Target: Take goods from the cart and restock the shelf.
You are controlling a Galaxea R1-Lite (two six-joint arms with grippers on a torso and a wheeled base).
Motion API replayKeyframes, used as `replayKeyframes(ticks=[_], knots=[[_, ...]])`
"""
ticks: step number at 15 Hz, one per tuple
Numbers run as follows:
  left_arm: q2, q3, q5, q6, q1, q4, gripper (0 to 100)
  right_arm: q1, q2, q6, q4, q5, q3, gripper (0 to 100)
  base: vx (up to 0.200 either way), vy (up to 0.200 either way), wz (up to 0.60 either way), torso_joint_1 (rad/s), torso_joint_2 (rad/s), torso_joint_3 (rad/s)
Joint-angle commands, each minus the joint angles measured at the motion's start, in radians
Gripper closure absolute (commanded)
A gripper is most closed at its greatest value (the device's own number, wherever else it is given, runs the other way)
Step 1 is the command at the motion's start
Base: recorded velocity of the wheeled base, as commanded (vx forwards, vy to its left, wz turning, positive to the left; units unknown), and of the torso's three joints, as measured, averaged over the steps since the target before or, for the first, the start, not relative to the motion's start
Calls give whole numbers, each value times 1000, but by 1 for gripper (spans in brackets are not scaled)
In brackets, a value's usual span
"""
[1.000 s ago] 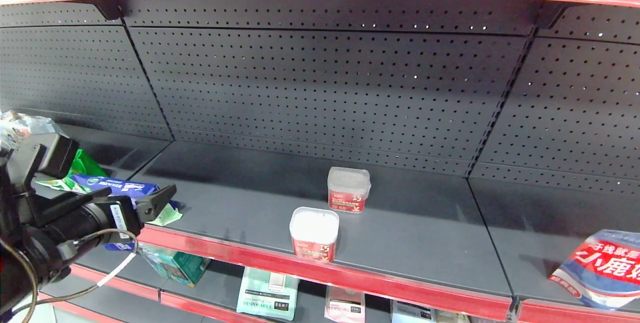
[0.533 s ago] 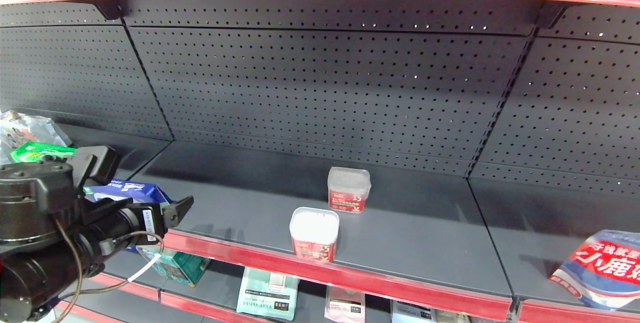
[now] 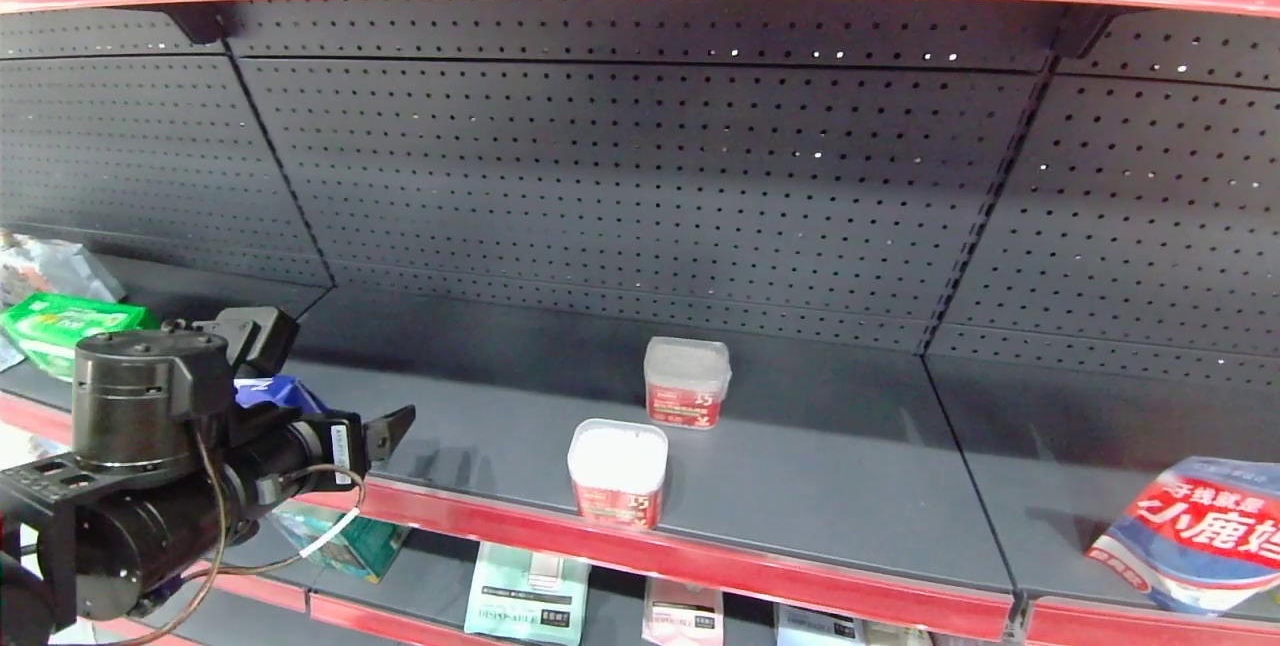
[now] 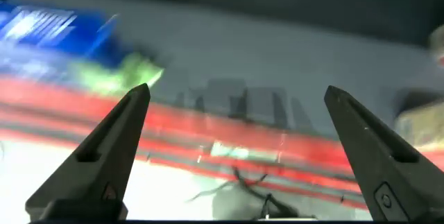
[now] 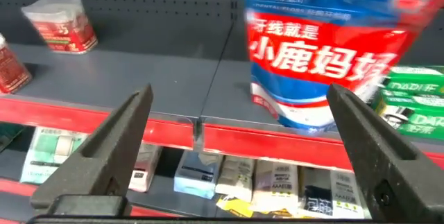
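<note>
- Dark pegboard backs the shelf [image 3: 800, 446], thinly stocked (restocking seems partway).
- Left gripper [image 4: 236, 92] and right gripper [image 5: 239, 92] both gape, holding nothing; the next move likely calls for fetching goods from the cart.
- Blue pack [image 3: 268, 390] lies near the shelf's front edge.
- Front tub [image 3: 617, 471] at that edge is packed white; rear tub [image 3: 686, 381] stands just behind.

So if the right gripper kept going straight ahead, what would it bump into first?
Probably the blue and red bag on the shelf, just ahead of the right gripper. Depth is unclear, so the shelf's red front edge might come first.
</note>
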Motion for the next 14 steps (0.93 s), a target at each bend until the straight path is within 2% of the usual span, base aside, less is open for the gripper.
replayKeyframes(ticks=[1, 2, 11, 14], knots=[[27, 2, 1, 3, -5, -12, 0, 0, 1, -1, 0, 1, 0, 0, 0, 0, -600, -2, 2, 2], [27, 1, 2, 4, -5, -20, 0, 0, 1, -1, 0, 1, 0, 0, 0, 0, -600, 27, 7, -2], [23, 18, 5, 11, -6, -17, 0, 0, 1, -2, 0, 1, 0, 0, 0, 0, 0, 0, 0, 0], [46, 51, 7, 9, -54, -14, 0, 0, 1, -2, 0, 1, 0, 0, 0, 0, 0, 0, 0, 0]])
